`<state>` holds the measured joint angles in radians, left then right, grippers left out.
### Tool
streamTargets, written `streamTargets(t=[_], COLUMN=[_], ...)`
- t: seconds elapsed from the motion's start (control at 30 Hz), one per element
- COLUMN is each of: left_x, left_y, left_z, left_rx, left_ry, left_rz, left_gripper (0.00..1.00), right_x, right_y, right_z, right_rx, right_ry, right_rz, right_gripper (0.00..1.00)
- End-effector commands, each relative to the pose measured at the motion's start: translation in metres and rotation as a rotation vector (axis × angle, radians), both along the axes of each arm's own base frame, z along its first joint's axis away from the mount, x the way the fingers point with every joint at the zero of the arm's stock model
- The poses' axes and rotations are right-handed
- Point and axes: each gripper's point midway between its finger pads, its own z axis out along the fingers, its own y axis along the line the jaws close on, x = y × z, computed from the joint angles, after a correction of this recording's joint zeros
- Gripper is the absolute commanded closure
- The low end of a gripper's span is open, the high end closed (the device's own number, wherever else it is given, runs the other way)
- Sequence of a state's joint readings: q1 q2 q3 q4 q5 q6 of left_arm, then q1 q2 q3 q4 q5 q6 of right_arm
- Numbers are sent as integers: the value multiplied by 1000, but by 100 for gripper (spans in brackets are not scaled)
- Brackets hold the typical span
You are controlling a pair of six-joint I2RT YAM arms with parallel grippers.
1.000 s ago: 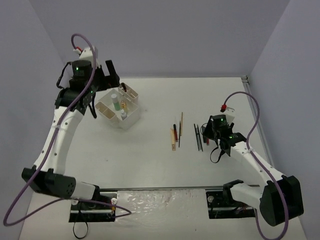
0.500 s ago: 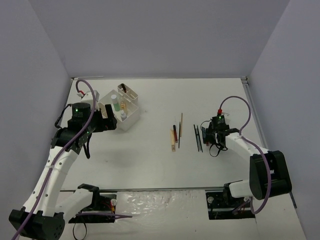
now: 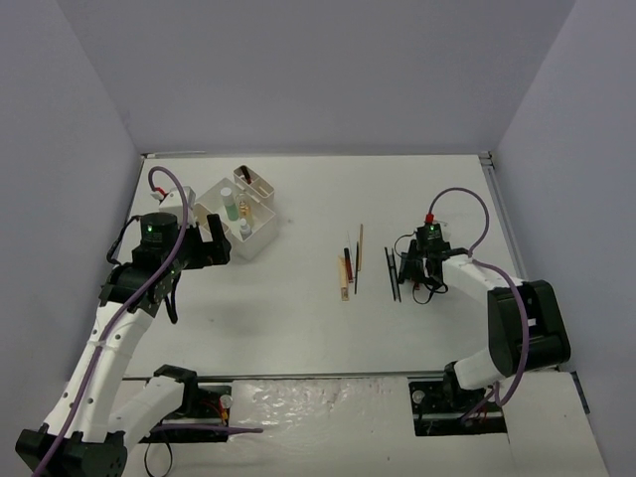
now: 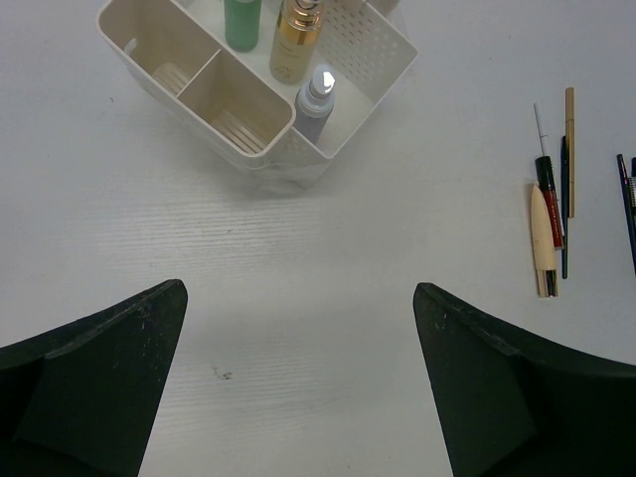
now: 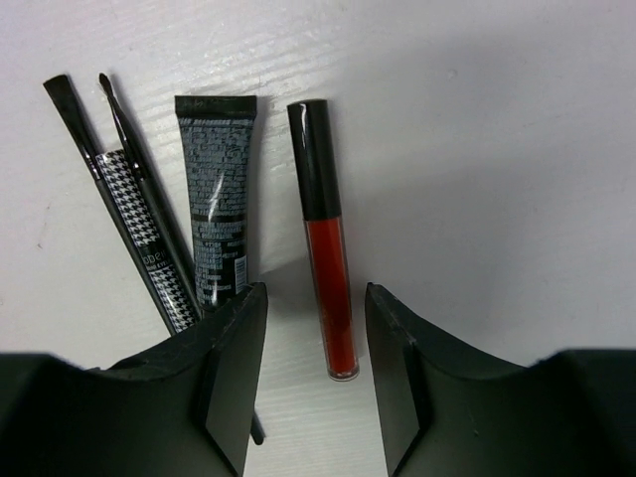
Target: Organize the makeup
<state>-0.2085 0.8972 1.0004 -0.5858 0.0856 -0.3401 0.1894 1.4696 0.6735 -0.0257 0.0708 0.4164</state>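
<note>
My left gripper (image 3: 219, 241) is open and empty, well above the table just near-left of the white compartment box (image 3: 261, 237). In the left wrist view the box (image 4: 383, 70) holds a green bottle (image 4: 241, 20), a gold bottle (image 4: 296, 40) and a grey-lilac bottle (image 4: 315, 96). A tan, a red and some thin black sticks (image 4: 547, 219) lie at mid-table (image 3: 348, 266). My right gripper (image 5: 316, 378) is open, its jaws on either side of the lower end of a red gloss tube (image 5: 328, 248), not touching it. A black tube (image 5: 219, 199) and a houndstooth brush (image 5: 129, 219) lie beside it.
Two of the box's front compartments (image 4: 234, 104) hold nothing. A thin black brush (image 5: 134, 149) lies against the houndstooth one. Grey walls close in the table on three sides. Purple cables loop over both arms.
</note>
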Motion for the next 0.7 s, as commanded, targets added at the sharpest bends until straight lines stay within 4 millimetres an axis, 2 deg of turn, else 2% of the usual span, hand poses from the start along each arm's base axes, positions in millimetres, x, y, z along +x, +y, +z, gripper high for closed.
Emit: streamTargets(t=[0.0,0.1,0.17,0.3,0.37,0.47,0.57,0.67], left_x=[10,11,10,9,8,6,6,2], left_y=[-2,-4,-6,-15,-22,-36,-57,-81], left_z=[26,26,27,32,40,48,63,79], left_rx=[-5,-12,-22,-63,-94,-155,-255,-340], left_ry=[-99,-102,-101,-88,-89,-78,-62,-56], left_rz=[-9,-19,-26,-55,-81,-127,-188,-262], left_gripper=[3,3,3,3,3,3,3,3], right_x=[17,17,17,17,19,22,25,24], right_y=[-2,-6,-10,-18,-12,8,47,94], right_z=[7,8,13,32,48,77,127,178], right_rx=[1,-14,-30,-68,-67,-53,-45,22], right_ry=[-33,-33,-42,-89,-138,-230,-385,-575], right_rz=[-27,-47,-58,-58,-23,68,217,370], right_gripper=[61,70,82,94,98,100,100,100])
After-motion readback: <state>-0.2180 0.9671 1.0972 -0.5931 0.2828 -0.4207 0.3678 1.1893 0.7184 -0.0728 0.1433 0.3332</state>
